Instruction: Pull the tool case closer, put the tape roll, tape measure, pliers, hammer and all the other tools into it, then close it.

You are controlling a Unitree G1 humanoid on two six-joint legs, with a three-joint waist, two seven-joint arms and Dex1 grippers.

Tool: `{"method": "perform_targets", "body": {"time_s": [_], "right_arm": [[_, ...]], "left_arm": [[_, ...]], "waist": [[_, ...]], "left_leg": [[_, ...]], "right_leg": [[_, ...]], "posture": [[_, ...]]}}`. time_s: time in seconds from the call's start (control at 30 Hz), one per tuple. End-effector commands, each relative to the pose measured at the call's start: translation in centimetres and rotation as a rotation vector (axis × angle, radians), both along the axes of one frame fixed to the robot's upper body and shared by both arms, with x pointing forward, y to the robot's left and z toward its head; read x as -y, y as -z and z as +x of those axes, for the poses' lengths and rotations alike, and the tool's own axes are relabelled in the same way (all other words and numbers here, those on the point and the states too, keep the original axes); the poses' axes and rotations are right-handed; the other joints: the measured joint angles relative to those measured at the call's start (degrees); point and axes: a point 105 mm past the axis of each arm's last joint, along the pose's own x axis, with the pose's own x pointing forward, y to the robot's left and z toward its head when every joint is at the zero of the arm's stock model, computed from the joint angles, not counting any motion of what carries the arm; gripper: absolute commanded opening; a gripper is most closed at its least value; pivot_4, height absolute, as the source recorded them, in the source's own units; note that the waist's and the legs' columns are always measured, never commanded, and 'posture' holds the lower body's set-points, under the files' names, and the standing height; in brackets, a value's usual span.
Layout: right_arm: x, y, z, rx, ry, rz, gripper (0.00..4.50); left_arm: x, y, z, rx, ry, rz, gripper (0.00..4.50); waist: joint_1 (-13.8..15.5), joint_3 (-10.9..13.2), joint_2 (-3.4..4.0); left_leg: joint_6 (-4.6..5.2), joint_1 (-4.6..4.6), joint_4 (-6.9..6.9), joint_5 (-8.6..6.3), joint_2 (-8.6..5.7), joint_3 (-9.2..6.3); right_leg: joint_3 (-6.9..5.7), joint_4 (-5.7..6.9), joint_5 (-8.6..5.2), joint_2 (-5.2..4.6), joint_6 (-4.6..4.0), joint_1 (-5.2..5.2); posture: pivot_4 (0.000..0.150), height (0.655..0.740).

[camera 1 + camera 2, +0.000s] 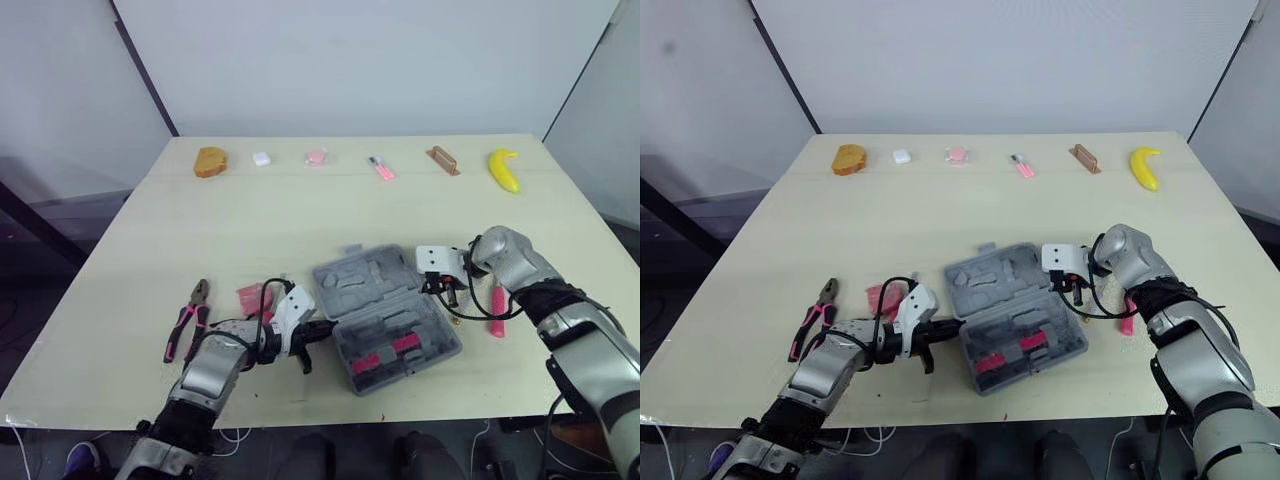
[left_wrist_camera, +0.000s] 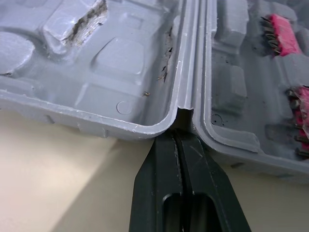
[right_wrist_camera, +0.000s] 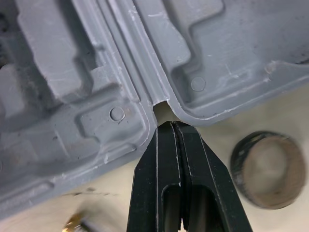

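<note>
Tool case (image 1: 385, 318): grey, lying wide open and flat near the front middle of the table (image 1: 300, 220), between the two arms, with a few pink bits (image 1: 385, 352) sitting in the nearer half
Left gripper (image 2: 178, 139): fingers squeezed together with nothing between them, tips poked right up to the notch where the two halves hinge, on the case's left side
Right gripper (image 3: 169, 125): same deal, fingers pressed closed on nothing, tips at the hinge gap on the case's right side
Tape roll (image 3: 268, 169): dark ring lying flat on the table just beside the right gripper, outside the case
Pink-handled tool (image 1: 497, 308): on the table just right of the right gripper, can't tell what kind
Pliers (image 1: 190, 318): pink and black handles, left of the left arm, apart from the case
Pink thing (image 1: 250, 295): small, just behind the left gripper, no idea what it is
Far edge: a row, well apart from the case, of brown lump (image 1: 210, 161), white piece (image 1: 261, 158), pink piece (image 1: 316, 157), pink-and-white item (image 1: 381, 168), brown block (image 1: 443, 160), banana (image 1: 504, 170)
</note>
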Motion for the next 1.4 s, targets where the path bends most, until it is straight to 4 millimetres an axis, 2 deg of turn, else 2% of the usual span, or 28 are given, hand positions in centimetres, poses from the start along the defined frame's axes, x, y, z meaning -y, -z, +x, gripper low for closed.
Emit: {"method": "perform_targets", "body": {"time_s": [0.03, 0.43, 0.57, 0.93, 1.13, 1.4], "right_arm": [[-1.8, 0.4, -1.8, -0.078, -0.070, 0.053, 0.00], [-2.3, 1.1, -4.6, -0.091, -0.017, 0.151, 0.00], [-2.4, 1.5, -5.0, -0.072, 0.006, 0.176, 0.00], [-2.9, 1.5, -5.9, -0.063, 0.026, 0.212, 0.00], [-1.5, 1.2, -6.0, -0.042, 0.087, 0.214, 0.00], [0.0, 1.2, -6.5, -0.042, 0.120, 0.199, 0.00]], "left_arm": [[-0.7, -0.7, 1.0, 0.035, 0.018, 0.047, 0.05], [-3.0, -0.6, 2.2, 0.039, 0.131, 0.169, 0.05], [-3.1, -0.7, 2.3, 0.032, 0.161, 0.171, 0.05], [-2.5, -0.5, 0.8, 0.008, 0.220, 0.172, 0.05], [-1.7, -0.3, -0.2, 0.006, 0.236, 0.165, 0.05], [-0.2, -0.3, -0.5, 0.008, 0.256, 0.139, 0.05]], "waist": [[-0.07, 0.00, 0.00], [-0.20, -0.01, 0.00], [-0.45, -0.01, 0.00], [-0.97, -0.01, -0.01], [-0.97, -0.01, -0.01], [0.23, -0.01, -0.01]], "left_leg": [[0.00, 0.00, 0.00, 0.00, 0.00, -0.01], [0.01, 0.02, 0.00, 0.00, 0.01, 0.00], [0.01, 0.03, 0.02, -0.01, 0.02, 0.01], [0.02, 0.04, 0.02, -0.01, 0.03, -0.01], [0.03, 0.02, 0.02, -0.02, 0.01, 0.00], [0.04, -0.03, 0.13, -0.02, -0.02, 0.00]], "right_leg": [[0.00, 0.00, 0.00, 0.01, 0.00, 0.00], [0.02, 0.00, 0.00, 0.07, 0.00, -0.01], [0.04, 0.01, 0.00, 0.09, 0.00, -0.01], [0.05, 0.01, -0.01, 0.10, 0.00, -0.01], [0.06, -0.01, -0.01, 0.07, 0.00, -0.01], [0.05, 0.00, 0.00, 0.05, 0.01, 0.01]], "posture": [[0.150, 0.7400], [0.150, 0.7400], [0.150, 0.7400], [0.150, 0.7400], [0.150, 0.7400], [0.150, 0.7400]]}}
